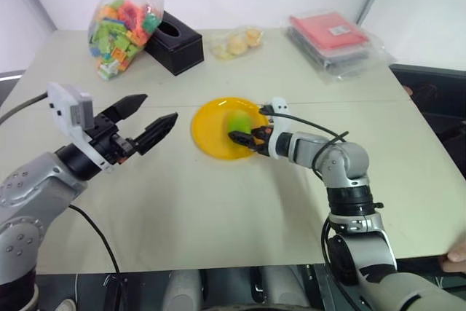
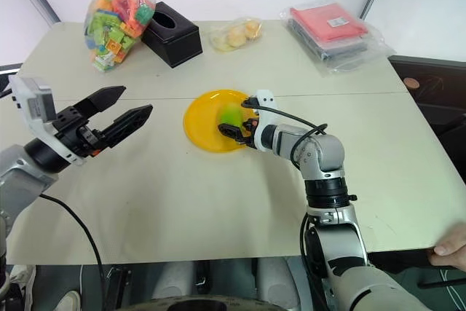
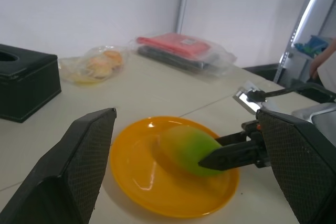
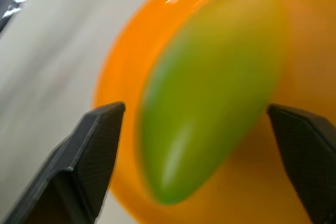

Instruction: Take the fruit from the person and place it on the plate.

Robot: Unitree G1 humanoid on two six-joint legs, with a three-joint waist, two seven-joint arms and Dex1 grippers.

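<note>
fruit (image 4: 210, 93) on plate (image 1: 211, 132), right gripper (image 4: 197, 129) spread

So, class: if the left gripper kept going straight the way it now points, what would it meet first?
Probably the fruit lying on the plate, with the right gripper just behind it. The left gripper hovers open above the table, so depth is uncertain.

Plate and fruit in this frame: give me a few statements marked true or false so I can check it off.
1. The fruit lies on the plate. True.
2. The right gripper is clamped shut on the fruit. False: its fingers stand open on either side of it.
3. The left gripper is open and holds nothing. True.
4. The plate is blue. False: it is yellow.
5. The black box sits on the plate. False: it stands apart, beside the bag of blocks.
</note>
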